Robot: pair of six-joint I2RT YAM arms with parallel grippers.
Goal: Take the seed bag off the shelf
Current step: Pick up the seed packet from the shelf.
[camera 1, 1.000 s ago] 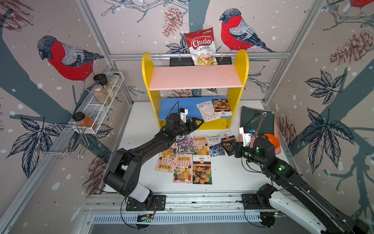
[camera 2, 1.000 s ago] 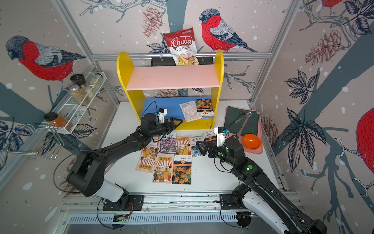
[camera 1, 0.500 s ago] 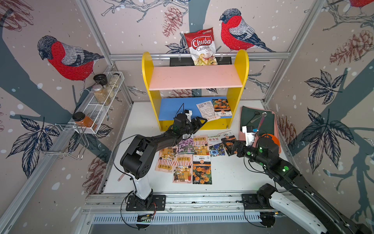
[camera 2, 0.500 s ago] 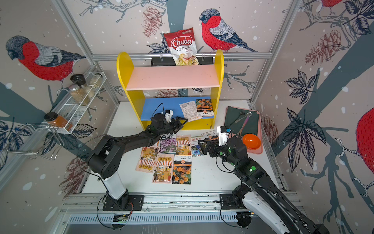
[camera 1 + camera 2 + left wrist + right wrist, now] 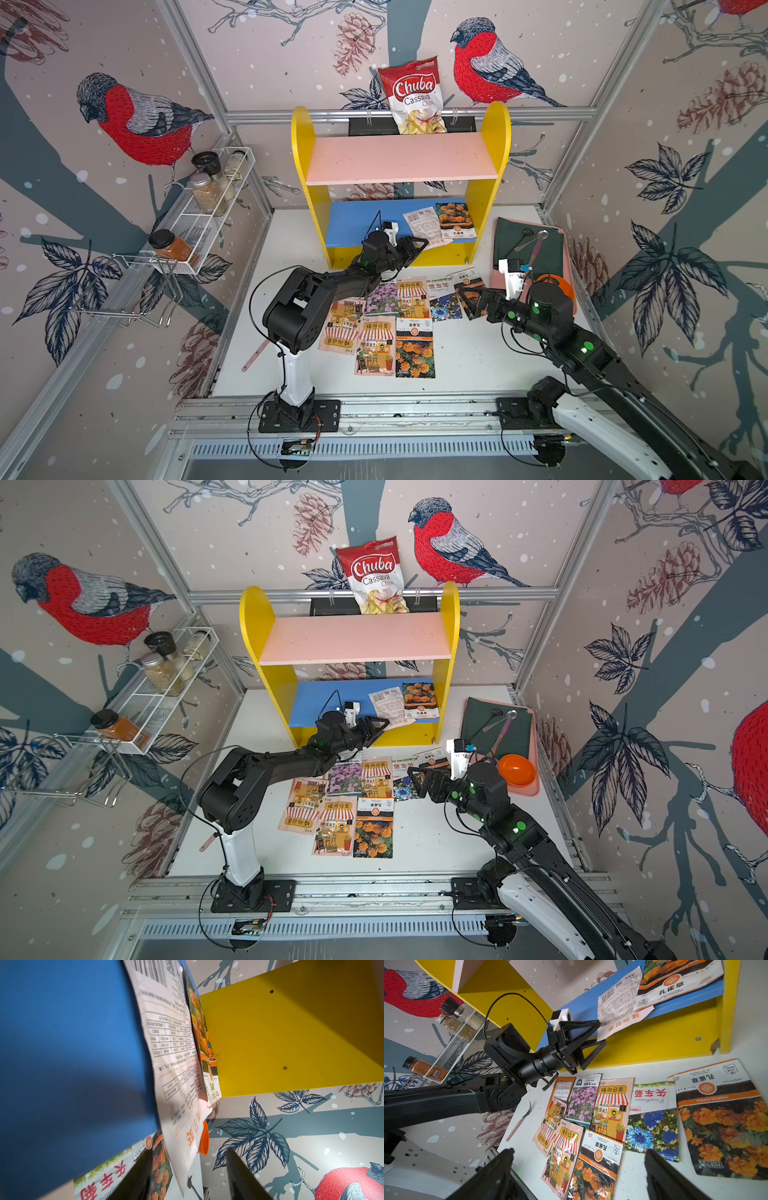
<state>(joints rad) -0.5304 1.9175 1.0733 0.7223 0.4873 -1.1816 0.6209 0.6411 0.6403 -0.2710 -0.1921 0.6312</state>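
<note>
1. The white paper seed bag lies on the blue lower board of the yellow wooden shelf, with one corner poking out.
2. The black left claw has its jaws apart around that corner — no pinch yet.
3. Next, probably: squeeze, then pull gently.

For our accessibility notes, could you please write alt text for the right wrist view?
The left gripper holds its fingers open on either side of the overhanging corner of a white seed packet on the shelf's blue lower board. More seed packets lie on the table.
</note>
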